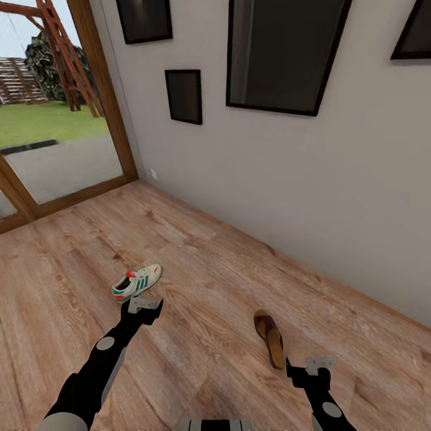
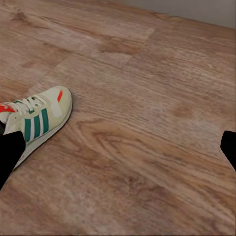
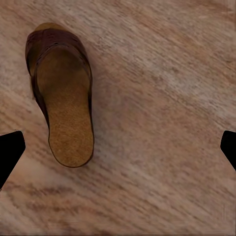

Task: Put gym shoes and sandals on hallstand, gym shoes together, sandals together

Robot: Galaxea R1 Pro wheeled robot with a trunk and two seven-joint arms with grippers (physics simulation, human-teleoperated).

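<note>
1. One gym shoe (image 1: 137, 282) is seen lying on its sole on the corridor floor (image 1: 215, 269), just beyond the left gripper (image 1: 143, 304). Its long axis runs obliquely, with the toe pointing away from the robot and toward its right and the teal-red heel nearer its left.
2. In the left wrist view the gym shoe (image 2: 37, 123) is offset to one side of the jaws and partly hidden behind one fingertip (image 2: 10, 152). The jaws are spread wide and hold nothing.
3. One sandal (image 1: 270, 338) is seen on the floor just ahead of the right gripper (image 1: 318, 363), with its long axis nearly fore-and-aft and the strapped toe end farther from the robot.
4. In the right wrist view the sandal (image 3: 61, 93) lies toward one fingertip (image 3: 10, 150) rather than midway. These jaws are likewise spread and empty.
5. Each arm is judged nearer to its own item; a sideways correction is judged necessary before either closure.
6. Three green stripes and a red tongue label are visible on the shoe; no writing can be read.
</note>
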